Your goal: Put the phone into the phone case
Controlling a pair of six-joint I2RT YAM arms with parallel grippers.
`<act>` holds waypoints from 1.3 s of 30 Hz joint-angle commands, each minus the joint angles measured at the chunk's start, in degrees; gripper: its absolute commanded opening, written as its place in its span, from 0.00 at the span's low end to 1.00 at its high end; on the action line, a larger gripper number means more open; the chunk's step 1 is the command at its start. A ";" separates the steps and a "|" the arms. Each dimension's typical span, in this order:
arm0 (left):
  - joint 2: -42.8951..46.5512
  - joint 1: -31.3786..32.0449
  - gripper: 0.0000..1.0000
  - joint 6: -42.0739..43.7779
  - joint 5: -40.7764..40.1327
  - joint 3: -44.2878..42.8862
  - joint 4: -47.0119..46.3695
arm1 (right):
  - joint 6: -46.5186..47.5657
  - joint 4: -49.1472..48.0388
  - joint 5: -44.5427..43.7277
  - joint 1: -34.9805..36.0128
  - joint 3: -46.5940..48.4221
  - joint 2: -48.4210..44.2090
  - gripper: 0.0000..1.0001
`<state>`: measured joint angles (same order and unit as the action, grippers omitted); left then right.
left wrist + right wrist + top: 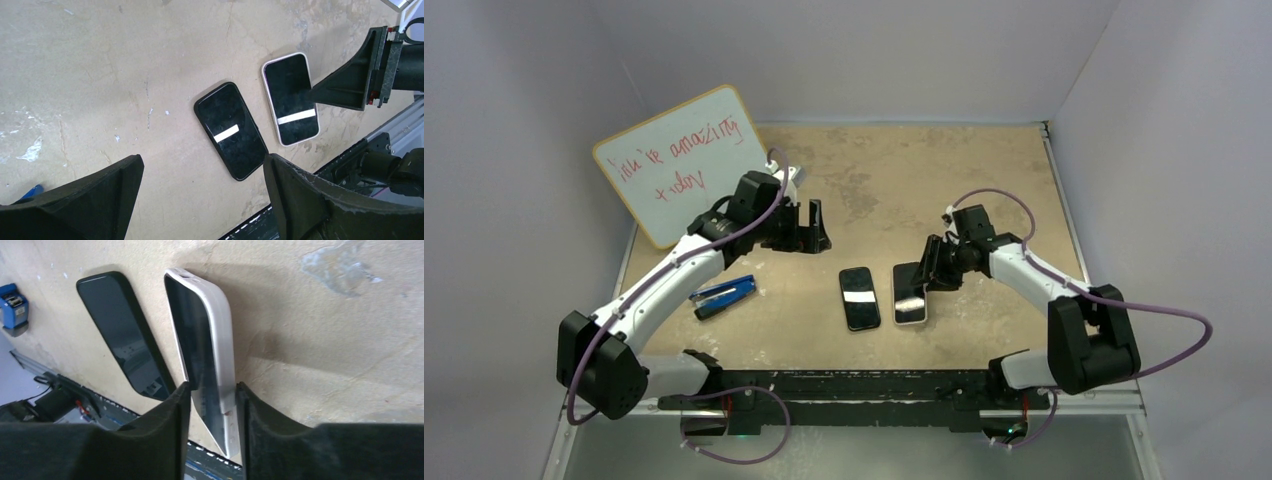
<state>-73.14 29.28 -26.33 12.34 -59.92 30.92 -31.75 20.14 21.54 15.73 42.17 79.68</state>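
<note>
A dark-screened phone sits in a white phone case (pixel 910 293) flat on the tan table, also seen in the left wrist view (pixel 291 97) and the right wrist view (pixel 200 335). My right gripper (pixel 929 270) (pixel 212 387) is at its right long edge. Its jaws are open and stand close on either side of the cased phone, with a thin gap on the screen side. A black phone-shaped slab (pixel 860 297) (pixel 231 130) (pixel 122 330) lies just left of it. My left gripper (pixel 809 228) (pixel 202 165) hangs wide open and empty, back left of both.
A whiteboard (pixel 679 165) with red writing leans at the back left. A blue stapler (pixel 724 296) (pixel 12 307) lies left of the black slab. The black mounting rail (pixel 864 385) runs along the near table edge. White walls close in the sides.
</note>
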 commanded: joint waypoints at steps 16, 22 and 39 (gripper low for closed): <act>9.06 -0.15 0.96 -3.16 -7.64 -3.02 -0.95 | -0.24 5.62 -15.59 -0.08 8.48 -24.46 0.99; 12.16 -0.10 0.96 -3.75 -10.67 -3.41 -2.15 | -0.27 3.98 -20.94 -0.06 9.95 -34.15 0.99; 23.10 -0.11 0.98 -5.33 -8.53 4.81 -15.79 | -0.30 4.88 -17.98 -0.04 11.87 -39.07 0.99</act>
<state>-50.13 29.28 -30.92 2.26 -56.23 19.64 -31.94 24.58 2.50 15.73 53.04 40.88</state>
